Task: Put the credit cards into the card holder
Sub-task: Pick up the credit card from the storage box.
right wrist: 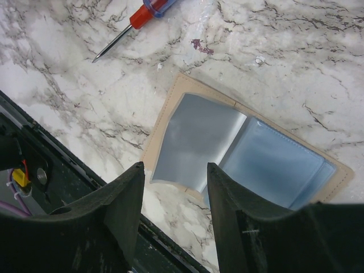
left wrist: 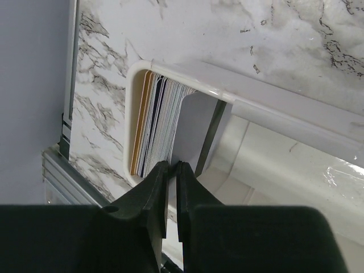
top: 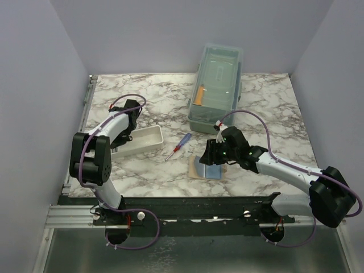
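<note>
The credit cards (left wrist: pixel 154 122) stand on edge as a stack at one end of the white tray (left wrist: pixel 284 111), the outermost one orange-yellow. My left gripper (left wrist: pixel 171 164) reaches into the tray (top: pixel 149 138) and is shut on the edge of a pale card (left wrist: pixel 190 128) that leans away from the stack. The card holder (right wrist: pixel 250 153) lies open on the table, tan with light blue lining, one clear sleeve lifted. My right gripper (right wrist: pixel 173 168) is open and empty just above its near edge. In the top view the holder (top: pixel 206 168) lies under that gripper (top: pixel 211 154).
A red-and-blue screwdriver (top: pixel 179 145) lies between the tray and the holder; it also shows in the right wrist view (right wrist: pixel 136 20). A large translucent lidded box (top: pixel 218 85) with an orange stick (top: pixel 198 95) stands at the back. The table's near edge (right wrist: pixel 68 153) is close by.
</note>
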`<state>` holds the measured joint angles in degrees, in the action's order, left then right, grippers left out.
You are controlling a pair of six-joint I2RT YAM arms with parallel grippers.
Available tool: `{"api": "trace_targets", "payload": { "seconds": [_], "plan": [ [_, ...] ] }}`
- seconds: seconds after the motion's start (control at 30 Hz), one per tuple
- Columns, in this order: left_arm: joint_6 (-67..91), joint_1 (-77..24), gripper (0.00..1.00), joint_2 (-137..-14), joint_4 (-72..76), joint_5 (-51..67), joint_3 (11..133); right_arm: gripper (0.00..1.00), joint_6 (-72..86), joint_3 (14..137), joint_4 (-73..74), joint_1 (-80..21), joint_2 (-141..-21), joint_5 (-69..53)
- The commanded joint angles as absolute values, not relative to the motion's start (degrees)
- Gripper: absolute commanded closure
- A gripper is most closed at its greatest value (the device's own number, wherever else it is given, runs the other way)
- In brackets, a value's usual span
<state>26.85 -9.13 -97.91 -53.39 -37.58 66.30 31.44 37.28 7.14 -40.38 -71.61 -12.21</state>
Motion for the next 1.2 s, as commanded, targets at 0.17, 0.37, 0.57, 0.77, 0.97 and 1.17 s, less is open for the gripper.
{"api": "trace_targets", "payload": {
  "seconds": [0.17,0.37,0.57,0.77,0.97,1.17],
  "plan": [
    [26.8,-9.0,0.96,-93.6,-54.2,-37.4,67.5,0.48,31.4,36.9,7.5,-40.2,-71.2,-12.9],
    [27.5,-9.7,1.00,-91.6,-56.6,-36.2,68.9,0.48,31.4,37.1,8.2,-40.2,-71.6,-11.9],
    [28.3,-11.3,1.00,-87.1,-59.5,-32.0,72.6,0.48,31.6,37.5,10.6,-40.1,-71.8,-8.9],
    [29.2,-13.7,1.00,-80.3,-61.3,-17.6,79.4,0.50,33.3,36.5,12.0,-40.0,-71.9,-7.1],
    [28.9,-18.3,1.00,-74.7,-51.1,8.1,78.7,0.61,36.3,35.5,13.3,-39.5,-74.0,-5.5],
    [35.0,-24.1,1.00,-68.4,-29.5,30.5,64.2,0.66,38.8,33.0,14.7,-39.1,-73.2,-3.8]
  ]
}}
